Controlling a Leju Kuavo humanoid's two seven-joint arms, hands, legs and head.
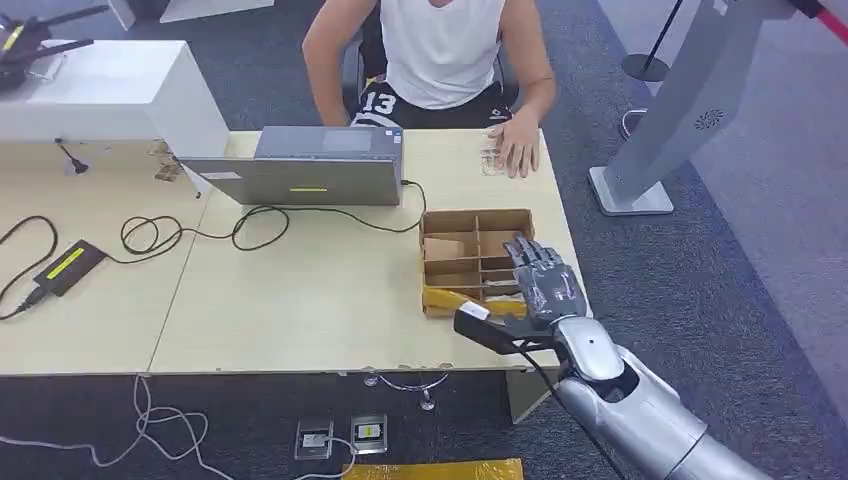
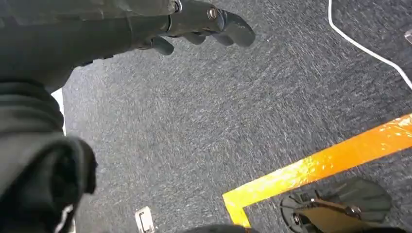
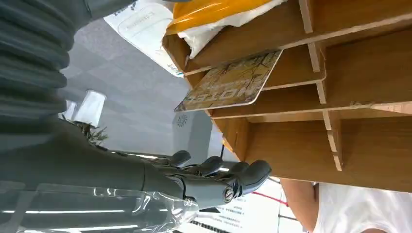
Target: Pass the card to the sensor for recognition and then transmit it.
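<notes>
Pale wood-laminate tabletop (image 1: 300, 300), left to right in head view:

- 9 o'clock: black power brick (image 1: 68, 266) with yellow label, black cable (image 1: 200, 235) looping right.
- 12 o'clock: open grey laptop (image 1: 300, 165) at far edge; seated person in white sleeveless top (image 1: 440, 50) behind it, one hand (image 1: 518, 145) flat on tabletop at about 1 o'clock.
- 3 o'clock: brown wooden divided tray (image 1: 475, 255), several compartments; yellow packet (image 1: 455, 298) in nearest row.

Left hand (image 2: 209, 22): hanging over dark grey carpet (image 2: 218, 121) beside orange floor tape (image 2: 316, 167). Fingers loosely extended, holding nothing.

Right hand (image 1: 545, 280): over right side of tray, fingers spread and straight, nothing between them. Wrist view confirms: hand (image 3: 214, 182) apart from contents.

Task item: printed, brownish patterned card (image 3: 231, 82), leaning tilted inside a tray compartment, edge projecting past divider. Not touched by either hand.

Sensor: not identified with certainty.

Progress (judgement): early stage. Card not yet grasped; presentation to sensor and handover both outstanding. Next: closing fingers on card's free edge.
</notes>
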